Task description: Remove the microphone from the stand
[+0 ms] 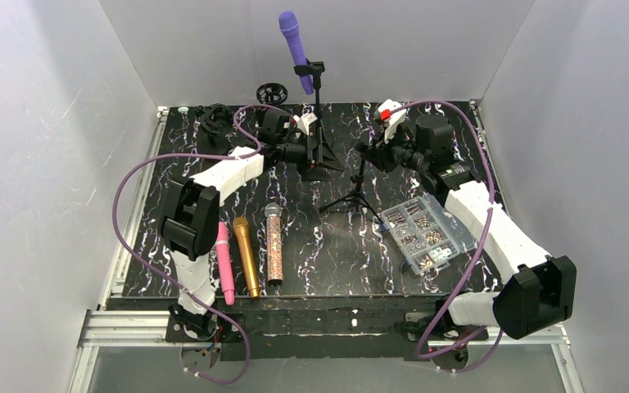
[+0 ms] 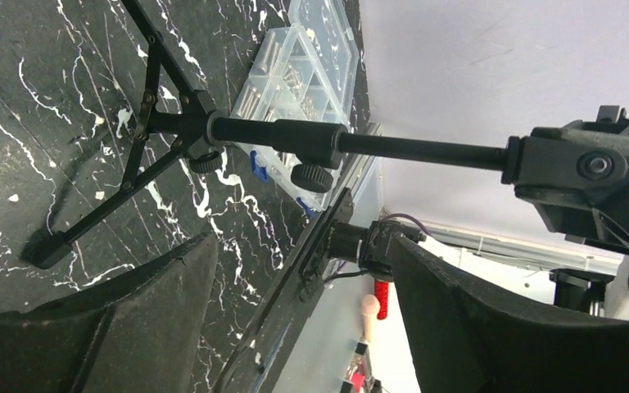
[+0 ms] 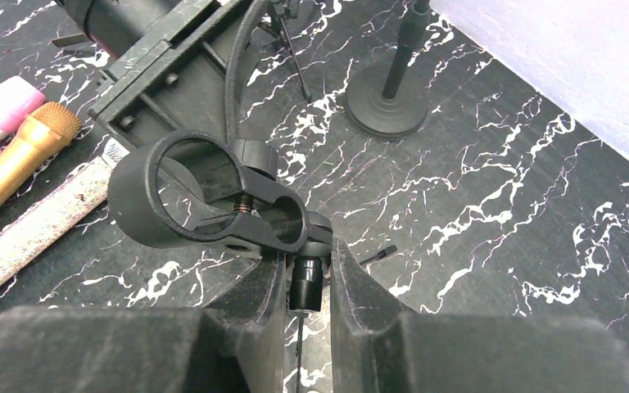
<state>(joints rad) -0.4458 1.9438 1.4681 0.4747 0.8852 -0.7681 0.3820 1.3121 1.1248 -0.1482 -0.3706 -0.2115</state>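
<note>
Tripod stand (image 1: 358,184) is clenched under its empty clip (image 3: 270,221) by the right gripper (image 3: 307,270), left gripper (image 2: 299,254) released; removal judged done, microphones (image 1: 246,258) laid on the bench (image 1: 336,254) at 8 o'clock, purple microphone (image 1: 292,41) left clipped at 12 o'clock.

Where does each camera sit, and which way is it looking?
Top external: above and behind the arms, looking down on the table; left arm and right arm show.
Left wrist: on the left arm, looking rightward across the table at the tripod stand; open left gripper frames it.
Right wrist: on the right arm, looking down at the empty clip; right gripper clamps its stem.
Shared: all three see the tripod stand.
</note>
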